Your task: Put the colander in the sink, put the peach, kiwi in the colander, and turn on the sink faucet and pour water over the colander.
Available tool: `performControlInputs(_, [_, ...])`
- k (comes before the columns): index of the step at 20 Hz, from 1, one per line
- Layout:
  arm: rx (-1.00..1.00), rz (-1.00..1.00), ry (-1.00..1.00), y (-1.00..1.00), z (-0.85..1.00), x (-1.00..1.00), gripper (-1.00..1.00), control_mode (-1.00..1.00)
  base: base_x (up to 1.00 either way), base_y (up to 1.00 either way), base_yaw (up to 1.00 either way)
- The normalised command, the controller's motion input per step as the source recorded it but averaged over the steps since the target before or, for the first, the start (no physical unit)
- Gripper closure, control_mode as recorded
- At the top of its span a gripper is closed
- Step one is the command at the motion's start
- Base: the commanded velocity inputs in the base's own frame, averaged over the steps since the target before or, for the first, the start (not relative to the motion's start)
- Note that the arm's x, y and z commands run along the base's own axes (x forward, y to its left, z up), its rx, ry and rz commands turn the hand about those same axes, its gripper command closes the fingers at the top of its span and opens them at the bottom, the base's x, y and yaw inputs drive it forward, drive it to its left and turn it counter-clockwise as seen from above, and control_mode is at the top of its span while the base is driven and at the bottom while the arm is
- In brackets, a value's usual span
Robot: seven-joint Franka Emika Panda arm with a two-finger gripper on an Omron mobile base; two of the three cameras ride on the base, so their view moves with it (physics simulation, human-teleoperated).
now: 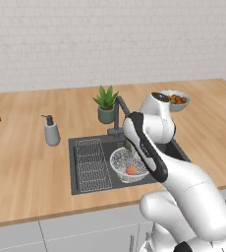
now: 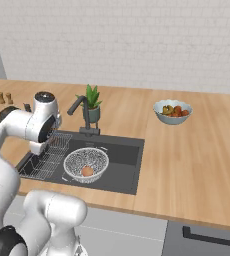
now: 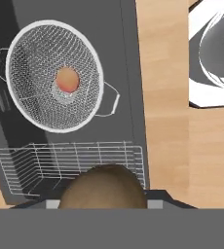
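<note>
The kiwi [image 3: 103,187] sits pinched between the jaws of the gripper [image 3: 103,202], held above the sink [image 3: 128,73] near the wire rack [image 3: 70,163]. The colander [image 3: 53,75] rests inside the sink beside that rack, with the peach [image 3: 67,80] at its centre. The faucet [image 2: 82,112] stands at the sink's back edge, a potted plant [image 2: 92,102] just behind it.
</note>
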Motion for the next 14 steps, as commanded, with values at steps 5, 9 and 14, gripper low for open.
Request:
performControlInputs(5, [0.18,-0.02,0.05,-1.00,-0.53,0.00,1.00,-1.00,0.00,0.00,0.00])
performControlInputs(9, [0.16,0.00,0.00,-1.00,-0.79,0.02,1.00,-1.00,0.00,0.00,0.00])
performControlInputs(14, [0.18,0.01,-0.05,-0.92,-0.86,0.11,1.00,-1.00,0.00,0.00,0.00])
